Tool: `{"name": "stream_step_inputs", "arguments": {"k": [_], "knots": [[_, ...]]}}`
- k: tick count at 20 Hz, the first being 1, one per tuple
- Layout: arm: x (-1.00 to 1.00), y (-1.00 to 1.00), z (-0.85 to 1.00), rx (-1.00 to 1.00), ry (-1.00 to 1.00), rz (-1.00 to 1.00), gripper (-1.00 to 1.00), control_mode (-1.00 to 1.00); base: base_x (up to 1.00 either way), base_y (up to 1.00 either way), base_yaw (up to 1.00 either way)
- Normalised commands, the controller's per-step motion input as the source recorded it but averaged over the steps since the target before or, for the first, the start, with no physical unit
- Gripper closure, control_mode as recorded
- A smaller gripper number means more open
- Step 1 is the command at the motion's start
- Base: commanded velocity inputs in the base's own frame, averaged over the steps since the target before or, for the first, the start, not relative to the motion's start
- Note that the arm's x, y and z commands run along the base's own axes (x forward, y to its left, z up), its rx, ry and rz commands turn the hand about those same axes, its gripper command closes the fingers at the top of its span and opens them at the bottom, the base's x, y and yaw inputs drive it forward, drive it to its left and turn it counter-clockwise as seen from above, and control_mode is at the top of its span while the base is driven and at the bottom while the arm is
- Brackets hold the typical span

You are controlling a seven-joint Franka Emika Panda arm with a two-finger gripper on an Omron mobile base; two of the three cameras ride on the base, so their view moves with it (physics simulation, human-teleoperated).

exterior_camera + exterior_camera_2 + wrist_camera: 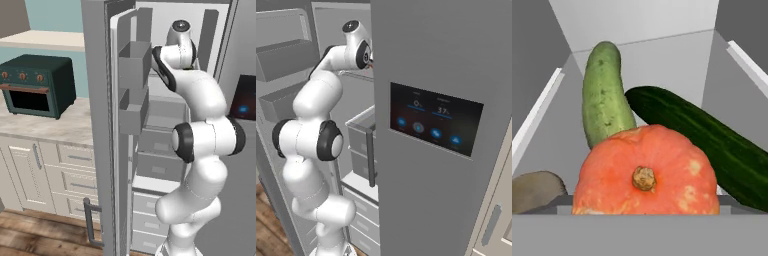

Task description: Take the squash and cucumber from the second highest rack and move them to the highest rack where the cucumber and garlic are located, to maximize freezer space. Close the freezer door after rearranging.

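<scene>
Orange squash (646, 175) sits right before the pincer, whose jaws stand spread, gripping it.

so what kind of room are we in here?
A rendered home kitchen, most likely. There's a dark green countertop oven on a pale counter over cream cabinets, and the freezer door stands open beside them. Its neighbouring door carries a blue-lit panel.
</scene>
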Motion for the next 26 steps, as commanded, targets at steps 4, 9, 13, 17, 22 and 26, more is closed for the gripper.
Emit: {"name": "stream_step_inputs", "arguments": {"k": [4,9,13,17,22,26], "knots": [[0.56,-0.11,-0.09,0.00,0.00,0.00,1.00,-1.00,0.00,0.00,0.00],[0.46,-0.16,-0.30,0.00,0.00,0.00,1.00,-1.00,0.00,0.00,0.00],[0.39,-0.15,-0.34,0.01,0.00,0.00,1.00,-1.00,0.00,0.00,0.00],[0.35,-0.09,-0.46,0.00,0.04,0.00,1.00,-1.00,0.00,0.00,0.00],[0.38,-0.01,-0.52,0.00,0.03,0.00,1.00,-1.00,0.00,0.00,0.00],[0.36,-0.03,-0.46,0.00,0.03,0.00,-1.00,-1.00,0.00,0.00,0.00]]}}
